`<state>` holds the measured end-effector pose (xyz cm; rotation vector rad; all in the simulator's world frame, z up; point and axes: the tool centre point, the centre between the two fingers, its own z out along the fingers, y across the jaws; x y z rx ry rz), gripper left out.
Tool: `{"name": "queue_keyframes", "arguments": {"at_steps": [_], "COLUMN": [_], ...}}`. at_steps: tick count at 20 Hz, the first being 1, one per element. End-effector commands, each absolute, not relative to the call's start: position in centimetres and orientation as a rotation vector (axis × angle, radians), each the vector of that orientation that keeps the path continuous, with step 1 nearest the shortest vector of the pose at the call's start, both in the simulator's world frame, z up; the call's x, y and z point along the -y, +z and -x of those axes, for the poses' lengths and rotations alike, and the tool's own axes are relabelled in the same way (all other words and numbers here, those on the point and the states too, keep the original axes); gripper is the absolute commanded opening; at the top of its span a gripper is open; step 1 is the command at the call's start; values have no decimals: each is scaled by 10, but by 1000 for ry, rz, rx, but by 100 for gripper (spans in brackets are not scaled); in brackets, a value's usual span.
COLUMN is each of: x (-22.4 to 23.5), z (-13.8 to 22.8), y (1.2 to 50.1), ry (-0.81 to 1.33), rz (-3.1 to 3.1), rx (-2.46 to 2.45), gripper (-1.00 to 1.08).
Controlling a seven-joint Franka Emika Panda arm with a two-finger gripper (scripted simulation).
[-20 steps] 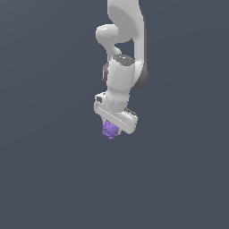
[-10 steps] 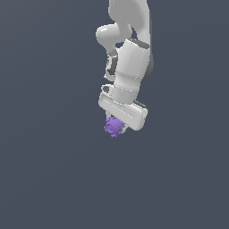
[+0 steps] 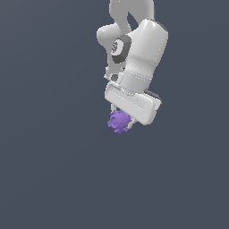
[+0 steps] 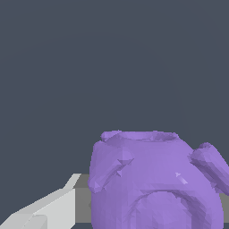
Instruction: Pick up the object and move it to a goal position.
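One purple lump [image 3: 119, 120] sits clamped in the white gripper [image 3: 121, 121], beneath the tilted arm [image 3: 138, 58], against plain grey.

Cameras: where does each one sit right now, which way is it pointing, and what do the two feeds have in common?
Exterior view: off the arm, its position unknown, facing the arm's white links and the gripper with the purple object under it, against plain grey.
Wrist view: on the wrist, looking along the gripper at the object close up; one white finger shows beside it.
Shared: both show the purple object at the gripper and the same plain grey background.
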<state>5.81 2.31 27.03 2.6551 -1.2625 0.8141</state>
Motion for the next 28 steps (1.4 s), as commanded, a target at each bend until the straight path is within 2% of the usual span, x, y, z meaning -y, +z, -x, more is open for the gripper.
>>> {"name": "queue_keyframes", "arguments": {"at_steps": [1,28], "x": [-28,-106], "z": [-61,-76], "y": [284,465], "ry": [859,1373], "rz": [-2622,-2116], "rx": [1288,1557], "gripper": [-100,-100]}}
